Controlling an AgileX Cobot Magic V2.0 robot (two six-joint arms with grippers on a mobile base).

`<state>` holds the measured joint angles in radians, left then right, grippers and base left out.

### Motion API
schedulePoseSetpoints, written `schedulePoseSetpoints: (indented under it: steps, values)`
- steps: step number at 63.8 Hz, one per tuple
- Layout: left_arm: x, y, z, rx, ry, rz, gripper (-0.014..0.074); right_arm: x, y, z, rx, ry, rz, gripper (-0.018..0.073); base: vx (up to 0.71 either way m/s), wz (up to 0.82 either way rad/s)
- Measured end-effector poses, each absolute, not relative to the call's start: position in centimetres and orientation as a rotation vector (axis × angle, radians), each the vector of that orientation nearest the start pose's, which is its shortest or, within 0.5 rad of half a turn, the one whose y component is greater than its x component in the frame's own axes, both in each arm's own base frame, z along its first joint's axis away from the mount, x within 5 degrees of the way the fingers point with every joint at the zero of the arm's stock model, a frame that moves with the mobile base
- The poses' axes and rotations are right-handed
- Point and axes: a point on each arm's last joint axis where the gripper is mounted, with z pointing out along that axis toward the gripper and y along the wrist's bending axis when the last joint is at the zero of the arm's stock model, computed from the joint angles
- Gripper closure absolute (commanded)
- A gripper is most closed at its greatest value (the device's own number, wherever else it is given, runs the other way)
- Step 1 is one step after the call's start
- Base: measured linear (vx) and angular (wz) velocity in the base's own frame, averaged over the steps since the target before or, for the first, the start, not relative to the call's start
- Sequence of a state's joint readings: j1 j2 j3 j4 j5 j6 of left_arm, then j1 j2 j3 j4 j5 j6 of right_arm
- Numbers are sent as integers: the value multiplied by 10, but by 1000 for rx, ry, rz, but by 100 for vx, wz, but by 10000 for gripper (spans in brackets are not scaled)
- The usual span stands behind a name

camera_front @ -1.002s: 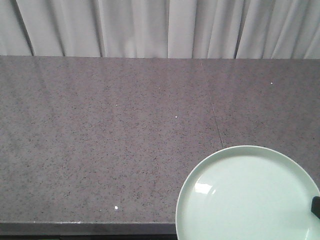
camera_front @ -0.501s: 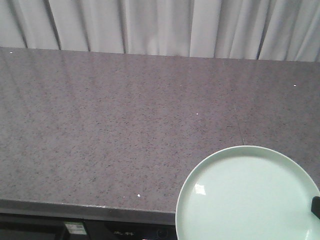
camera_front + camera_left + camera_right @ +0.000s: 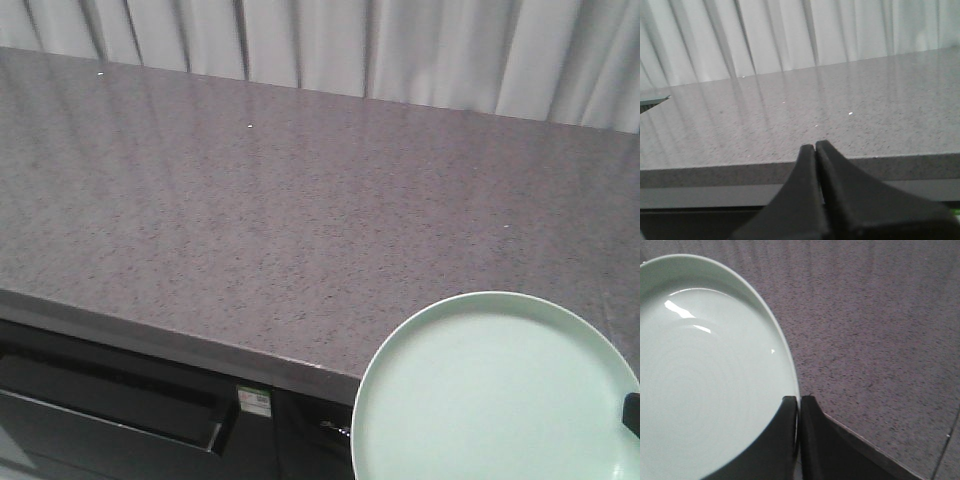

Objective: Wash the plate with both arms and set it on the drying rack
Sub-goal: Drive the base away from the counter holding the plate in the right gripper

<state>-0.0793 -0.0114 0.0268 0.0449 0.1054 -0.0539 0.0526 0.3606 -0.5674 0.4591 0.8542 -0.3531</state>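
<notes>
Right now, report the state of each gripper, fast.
Left gripper: closed, holding nothing.
Right gripper: closed on the rim of the plate.

My left tool (image 3: 815,148) has its fingers pressed flat together; my right tool (image 3: 799,401) pinches the rim of the plate (image 3: 705,375) between both fingers.

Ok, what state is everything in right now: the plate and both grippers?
Plate: face up, nothing on it, gripped at its rim.
Right gripper: shut on the plate's rim.
Left gripper: shut, holding nothing, near the counter's front edge.
</notes>
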Motion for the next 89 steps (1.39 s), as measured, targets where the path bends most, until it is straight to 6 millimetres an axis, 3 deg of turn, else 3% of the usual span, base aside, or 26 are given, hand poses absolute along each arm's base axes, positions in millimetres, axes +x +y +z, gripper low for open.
schedulePoseSetpoints:
  steps: [89]
  values:
    - [57, -4, 195, 53, 1604, -65, 603, 56, 33, 311, -302, 2042, 361, 564, -10, 51]
